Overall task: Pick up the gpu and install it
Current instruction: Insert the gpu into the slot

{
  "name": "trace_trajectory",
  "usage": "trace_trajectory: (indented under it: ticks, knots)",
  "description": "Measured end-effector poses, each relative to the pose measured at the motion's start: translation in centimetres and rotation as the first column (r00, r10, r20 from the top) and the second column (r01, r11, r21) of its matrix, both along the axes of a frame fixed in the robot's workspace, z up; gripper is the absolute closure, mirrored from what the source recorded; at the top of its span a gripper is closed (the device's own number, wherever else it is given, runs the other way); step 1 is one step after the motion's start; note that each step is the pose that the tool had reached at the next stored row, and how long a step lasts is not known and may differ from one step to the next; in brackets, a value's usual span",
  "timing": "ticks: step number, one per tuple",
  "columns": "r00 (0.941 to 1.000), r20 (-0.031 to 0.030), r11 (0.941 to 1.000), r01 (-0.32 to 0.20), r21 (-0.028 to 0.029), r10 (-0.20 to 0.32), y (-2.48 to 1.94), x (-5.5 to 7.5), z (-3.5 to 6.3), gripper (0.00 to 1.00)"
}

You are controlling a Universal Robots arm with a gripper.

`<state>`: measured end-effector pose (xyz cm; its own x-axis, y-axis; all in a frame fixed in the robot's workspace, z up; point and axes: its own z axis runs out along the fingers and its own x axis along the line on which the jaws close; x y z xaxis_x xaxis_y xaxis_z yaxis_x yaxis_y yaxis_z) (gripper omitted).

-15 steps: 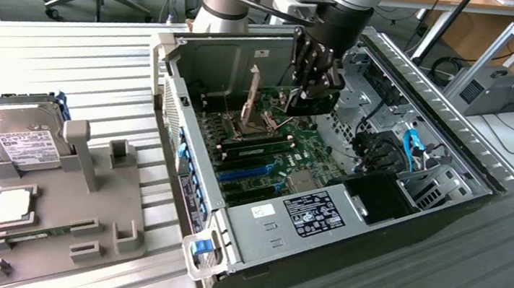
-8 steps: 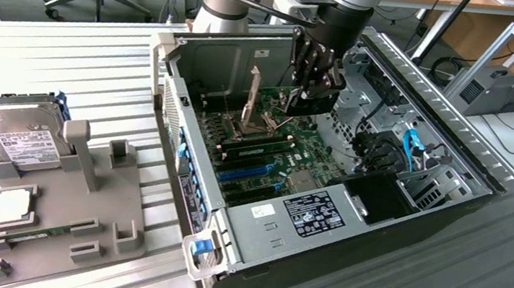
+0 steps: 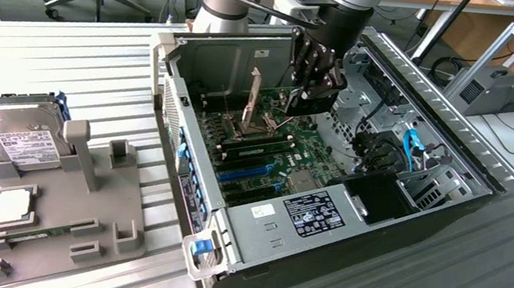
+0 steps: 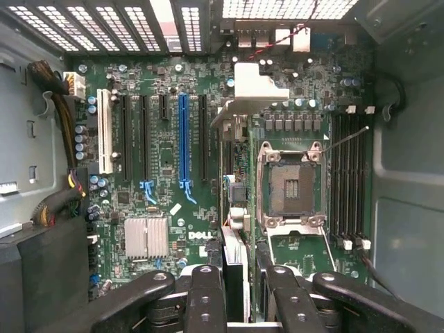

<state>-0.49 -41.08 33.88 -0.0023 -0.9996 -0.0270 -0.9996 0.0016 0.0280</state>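
Your hand [image 3: 314, 85] is clamped on the graphics card [image 4: 234, 229], which hangs edge-on between the fingers [image 4: 205, 298] inside the open computer case [image 3: 224, 256]. The card's long axis runs straight out from the hand toward the case's rear wall, its silver bracket [image 4: 258, 87] at the far end. Below it lies the motherboard [image 4: 166, 159], the blue slot [image 4: 183, 139] off to one side of the card. Seen edge-on, the card is thin, dark-faced, with green board showing.

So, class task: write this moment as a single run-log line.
gripper: shut on gpu | position: inside open computer case, above motherboard | gpu: edge-on, not yet seated | hard drive: on grey tray
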Motion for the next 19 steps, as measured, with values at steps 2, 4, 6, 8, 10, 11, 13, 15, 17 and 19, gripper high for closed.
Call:
trace_trajectory:
  ticks: [2, 4, 6, 8, 10, 11, 13, 15, 17, 19]
  knots:
    - [1.0000, 0.0000, 1.0000, -0.009, 0.0001, 0.009, 0.00, 0.00, 0.00, 0.71]
    - [0.9998, 0.0000, 0.9998, -0.018, 0.0000, 0.018, 0.00, 0.00, 0.00, 0.71]
    - [0.9997, 0.0000, 0.9997, -0.026, 0.0000, 0.026, 0.00, 0.00, 0.00, 0.71]
    - [0.9994, 0.0000, 0.9994, -0.034, 0.0000, 0.034, 0.00, 0.00, 0.00, 0.71]
    - [0.9991, 0.0000, 0.9991, -0.042, 0.0001, 0.042, 0.00, 0.00, 0.00, 0.71]
    - [0.9990, 0.0000, 0.9990, -0.046, 0.0001, 0.046, 0.00, 0.00, 0.00, 0.71]
    - [0.9985, 0.0000, 0.9985, -0.055, 0.0001, 0.055, 0.00, 0.00, 0.00, 0.71]
    - [0.9974, 0.0001, 0.9974, -0.072, 0.0000, 0.072, 0.00, 0.00, 0.00, 0.71]
    - [0.9966, 0.0000, 0.9966, -0.083, 0.0000, 0.083, 0.00, 0.00, 0.00, 0.71]
    - [0.9957, 0.0000, 0.9957, -0.092, 0.0000, 0.092, 0.00, 0.00, 0.00, 0.71]
